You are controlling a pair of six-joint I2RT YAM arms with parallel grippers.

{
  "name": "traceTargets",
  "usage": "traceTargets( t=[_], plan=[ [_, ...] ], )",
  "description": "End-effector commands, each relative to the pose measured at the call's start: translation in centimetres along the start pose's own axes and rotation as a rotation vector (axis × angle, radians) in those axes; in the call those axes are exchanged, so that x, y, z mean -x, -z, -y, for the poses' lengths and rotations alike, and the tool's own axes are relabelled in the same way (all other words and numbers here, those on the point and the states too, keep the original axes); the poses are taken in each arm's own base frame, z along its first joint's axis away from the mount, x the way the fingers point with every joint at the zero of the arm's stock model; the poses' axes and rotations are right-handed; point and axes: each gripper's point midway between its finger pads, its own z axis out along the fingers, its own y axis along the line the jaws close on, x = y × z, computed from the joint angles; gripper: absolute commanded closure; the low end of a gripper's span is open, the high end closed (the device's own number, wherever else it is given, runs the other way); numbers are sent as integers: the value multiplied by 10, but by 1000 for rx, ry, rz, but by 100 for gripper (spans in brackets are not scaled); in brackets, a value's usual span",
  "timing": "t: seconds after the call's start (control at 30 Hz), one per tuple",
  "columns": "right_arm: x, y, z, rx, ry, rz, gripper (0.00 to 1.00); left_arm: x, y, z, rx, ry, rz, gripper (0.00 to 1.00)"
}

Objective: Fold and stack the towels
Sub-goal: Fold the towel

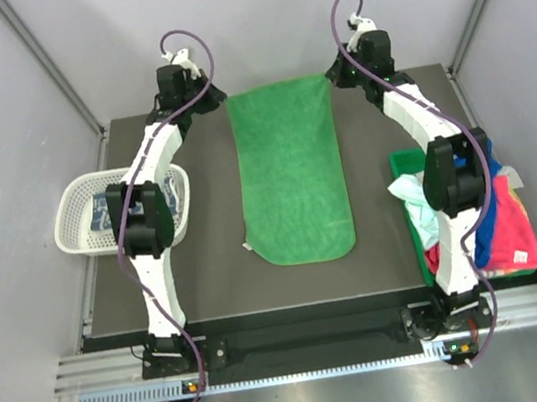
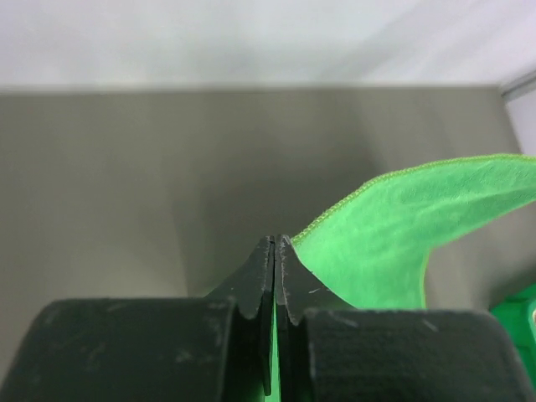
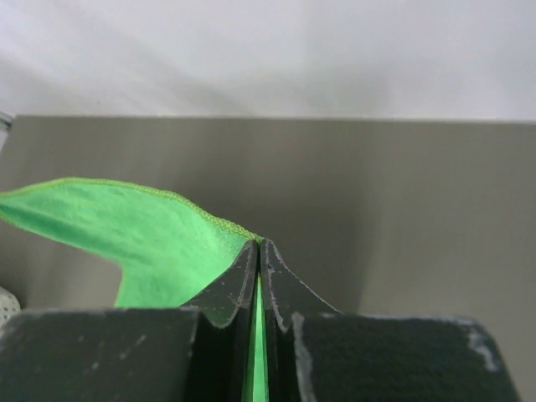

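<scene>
A green towel [image 1: 291, 172] lies stretched lengthwise down the middle of the dark table. My left gripper [image 1: 216, 98] is shut on its far left corner; in the left wrist view the green cloth [image 2: 402, 234] runs off to the right of the gripper [image 2: 275, 243]. My right gripper [image 1: 334, 74] is shut on its far right corner; in the right wrist view the cloth [image 3: 126, 226] runs off to the left of the gripper [image 3: 258, 247]. Both corners are lifted high at the far edge. More towels [image 1: 509, 221], pink, blue and pale mint-white, are heaped at the right.
A white mesh basket [image 1: 82, 204] holding a blue-and-white patterned cloth [image 1: 106, 210] hangs over the table's left edge. A green plastic bin [image 1: 406, 162] stands at the right edge under the heap. Grey walls enclose the table [image 1: 208, 271] on three sides.
</scene>
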Motion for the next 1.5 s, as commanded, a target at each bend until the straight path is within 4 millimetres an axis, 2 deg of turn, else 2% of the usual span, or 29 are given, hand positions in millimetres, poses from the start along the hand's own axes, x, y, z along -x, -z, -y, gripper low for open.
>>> traceTargets(
  t=[0.0,0.03,0.07,0.13,0.17,0.27,0.3,0.33,0.37,0.4,0.43,0.47,0.5,0.53,0.6,0.67,0.7,0.8,0.87,0.9,1.0,1.27,1.47],
  plan=[
    [26,29,-9,22,-3,78,100,0,16,18,-49,6,24,100],
    [24,33,-8,17,-7,77,100,-16,16,15,-40,15,-7,100],
    [18,36,-7,11,-9,66,100,-10,20,22,-50,8,6,100],
    [0,47,-4,1,-29,33,100,-27,28,24,-49,16,-26,100],
    [0,50,-5,5,-31,46,100,-34,31,27,-51,19,-39,100],
    [-25,65,-4,3,-57,12,100,-56,46,30,-49,32,-71,100],
    [-39,73,-3,1,-66,-11,100,-53,55,36,-55,30,-59,100],
    [-44,77,-4,6,-70,-12,100,-72,58,30,-39,40,-89,100],
    [-51,81,-5,6,-81,-20,100,-76,62,32,-34,38,-91,100],
    [-67,91,-3,-2,-92,-43,100,-76,71,36,-35,37,-87,100],
    [-70,94,-4,5,-97,-35,100,-93,75,32,-21,45,-118,100],
    [-77,99,-6,8,-113,-42,100,-100,80,33,-16,45,-128,100],
    [-92,108,-3,-2,-122,-63,100,-98,88,36,-10,42,-117,100],
    [-98,111,-5,2,-129,-67,100,-115,93,32,4,51,-143,100],
    [-117,123,-4,-2,-143,-91,100,-118,103,38,9,47,-135,100],
    [-125,131,-8,7,-152,-93,100,-137,110,36,22,49,-163,100],
    [-133,139,-8,6,-156,-102,100,-137,116,39,22,46,-158,100],
    [-146,153,-14,12,-160,-115,100,-149,129,41,34,43,-166,100],
    [-153,159,-19,21,-157,-124,100,-150,137,47,35,39,-156,100],
    [-157,165,-20,21,-156,-131,100,-157,140,46,39,40,-166,100],
    [-165,176,-26,20,-144,-141,100,-158,151,53,42,23,-150,100],
    [-180,196,-30,11,-119,-160,100,-165,178,66,34,-10,-155,100],
    [-187,215,-33,16,-104,-158,100,-169,196,68,41,-27,-157,100]
  ],
)
